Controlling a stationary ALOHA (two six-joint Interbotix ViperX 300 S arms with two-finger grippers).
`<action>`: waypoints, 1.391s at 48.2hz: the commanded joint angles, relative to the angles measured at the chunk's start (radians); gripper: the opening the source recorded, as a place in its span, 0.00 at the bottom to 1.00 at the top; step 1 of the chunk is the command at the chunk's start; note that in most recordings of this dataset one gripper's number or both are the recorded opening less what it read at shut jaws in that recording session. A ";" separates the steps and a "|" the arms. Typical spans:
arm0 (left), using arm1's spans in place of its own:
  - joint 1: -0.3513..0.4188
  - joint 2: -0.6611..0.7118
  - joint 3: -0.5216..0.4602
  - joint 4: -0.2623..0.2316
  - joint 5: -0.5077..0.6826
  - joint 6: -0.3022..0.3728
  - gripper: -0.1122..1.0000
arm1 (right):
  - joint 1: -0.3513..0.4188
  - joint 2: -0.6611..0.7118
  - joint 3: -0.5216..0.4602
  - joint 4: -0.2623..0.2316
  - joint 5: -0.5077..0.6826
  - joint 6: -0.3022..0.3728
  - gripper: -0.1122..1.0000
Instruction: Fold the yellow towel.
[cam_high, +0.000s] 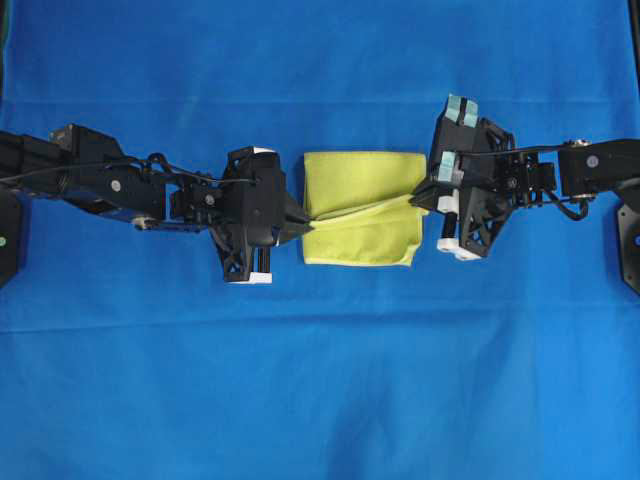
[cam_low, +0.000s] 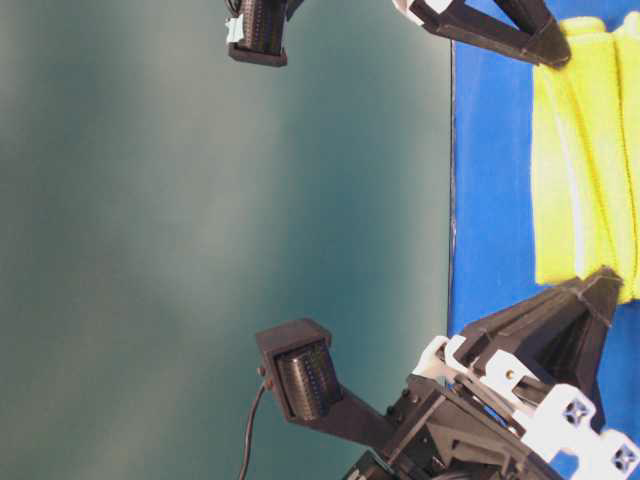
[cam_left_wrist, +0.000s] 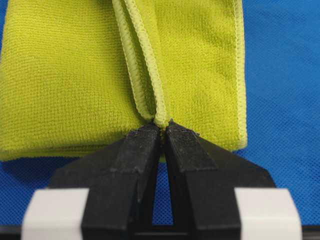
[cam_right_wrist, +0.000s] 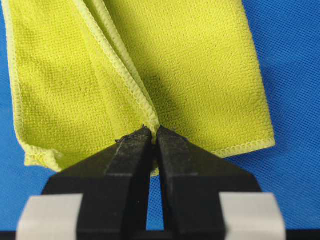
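The yellow towel (cam_high: 362, 207) lies in the middle of the blue cloth, folded, with a raised hem running across it from left to right. My left gripper (cam_high: 303, 215) is shut on the hem at the towel's left edge; in the left wrist view the tips (cam_left_wrist: 163, 129) pinch the stitched edge of the yellow towel (cam_left_wrist: 65, 80). My right gripper (cam_high: 418, 198) is shut on the hem at the right edge, and the right wrist view shows its tips (cam_right_wrist: 154, 132) pinching the yellow towel (cam_right_wrist: 195, 70). The table-level view shows the yellow towel (cam_low: 580, 170) stretched between both grippers.
A large blue cloth (cam_high: 320, 380) covers the whole table under the towel. Both black arms reach in from the left and right sides at mid height. A green-grey wall (cam_low: 200, 240) fills most of the table-level view.
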 joint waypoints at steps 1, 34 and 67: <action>-0.005 -0.009 -0.012 -0.002 -0.006 -0.002 0.13 | 0.002 0.002 -0.015 0.003 -0.005 0.003 0.14; -0.106 -0.132 -0.017 -0.002 0.126 -0.003 0.56 | 0.196 -0.057 -0.037 0.023 0.077 0.060 0.61; -0.114 -0.738 0.129 -0.002 0.252 0.008 0.56 | 0.233 -0.719 0.003 -0.071 0.298 0.066 0.61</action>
